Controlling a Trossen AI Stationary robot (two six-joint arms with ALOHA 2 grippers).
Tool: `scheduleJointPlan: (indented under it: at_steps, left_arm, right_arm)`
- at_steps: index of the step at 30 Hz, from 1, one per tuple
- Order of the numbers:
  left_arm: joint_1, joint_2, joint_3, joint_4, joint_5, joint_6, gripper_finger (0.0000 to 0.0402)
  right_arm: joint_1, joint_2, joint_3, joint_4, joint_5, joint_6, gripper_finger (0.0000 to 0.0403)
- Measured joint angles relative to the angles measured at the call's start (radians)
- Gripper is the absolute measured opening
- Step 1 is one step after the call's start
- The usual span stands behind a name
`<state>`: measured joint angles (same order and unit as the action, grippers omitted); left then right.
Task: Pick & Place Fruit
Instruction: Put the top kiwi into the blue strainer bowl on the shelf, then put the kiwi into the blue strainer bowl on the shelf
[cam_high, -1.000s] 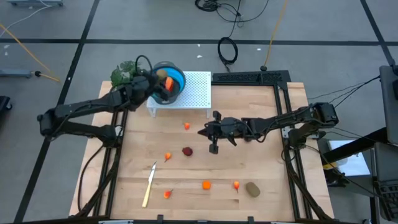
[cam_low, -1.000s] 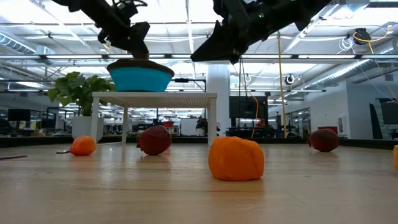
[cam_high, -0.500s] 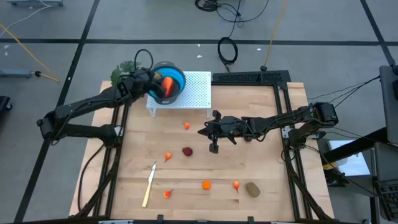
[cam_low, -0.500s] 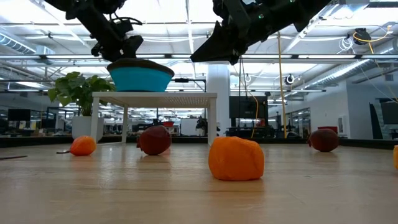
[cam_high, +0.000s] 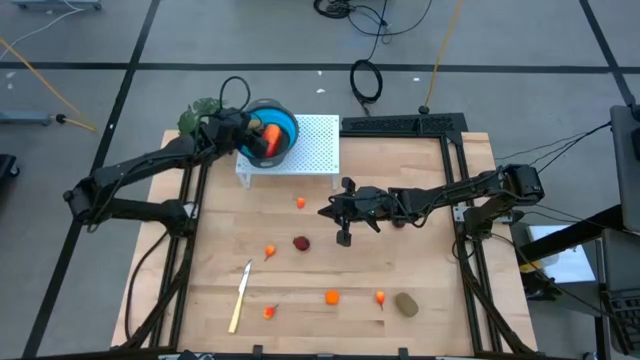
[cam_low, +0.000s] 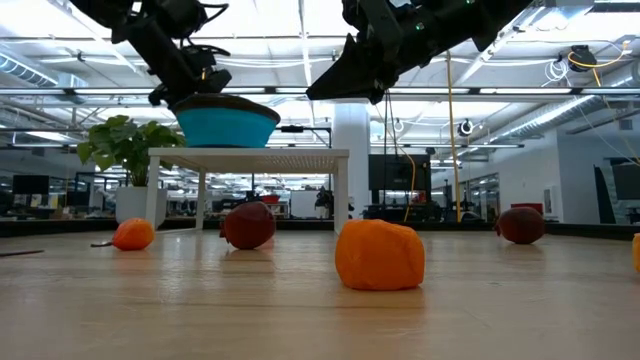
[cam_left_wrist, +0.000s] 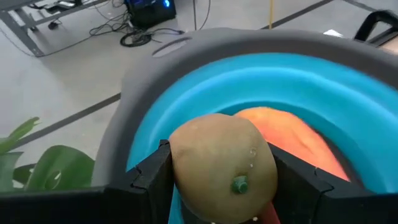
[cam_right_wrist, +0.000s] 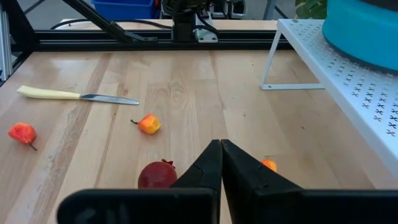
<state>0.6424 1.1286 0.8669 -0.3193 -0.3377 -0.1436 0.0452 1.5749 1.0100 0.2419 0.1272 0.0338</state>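
The left hand (cam_left_wrist: 214, 186), gripping a tan fruit (cam_left_wrist: 221, 165), had drawn back to the bowl's (cam_high: 285, 128) rim; release pending. Right hand (cam_right_wrist: 221, 163) hovered closed.

Olive-brown oval fruit (cam_left_wrist: 222, 160): clamped between the left gripper's (cam_left_wrist: 222, 180) fingers over the blue bowl (cam_left_wrist: 323, 99), small green stem nub facing the wrist camera. Larger red-orange piece (cam_left_wrist: 289, 134): lying inside that bowl, directly behind the held fruit.

On the wooden table, high view:
- Dark red round fruit (cam_high: 301, 242), near centre.
- Tiny orange pieces at (cam_high: 300, 203), (cam_high: 270, 251), (cam_high: 332, 296), (cam_high: 269, 312) and (cam_high: 380, 296), scattered and well apart.
- Second olive-brown oval (cam_high: 406, 304), lying near the front right, just beside the last orange piece.
- Another dark red round fruit (cam_low: 522, 225), seen in the low view at the right.
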Motion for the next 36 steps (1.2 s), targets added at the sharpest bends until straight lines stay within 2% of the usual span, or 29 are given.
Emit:
scheduleJointPlan:
  at_steps: [12, 22, 26, 31, 36]
  left_arm:
    - [-0.001, 0.000, 0.000, 0.002, -0.003, 0.001, 0.0211]
    - [-0.001, 0.000, 0.000, 0.006, -0.003, 0.003, 0.0270]
    - [0.000, -0.005, 0.002, 0.055, -0.003, 0.010, 0.0285]
    - [-0.011, -0.023, 0.075, 0.047, -0.004, 0.037, 0.0289]
    - [-0.064, -0.024, 0.191, -0.070, 0.006, 0.025, 0.0274]
  right_arm:
    - [0.000, 0.000, 0.000, 0.000, 0.000, 0.000, 0.0001]
    - [0.000, 0.000, 0.000, 0.000, -0.001, 0.000, 0.0001]
    - [0.000, 0.000, 0.000, 0.000, -0.001, 0.000, 0.0000]
    - [0.000, 0.000, 0.000, 0.000, 0.000, 0.000, 0.0000]
    - [0.001, 0.000, 0.000, 0.000, 0.000, 0.000, 0.0000]
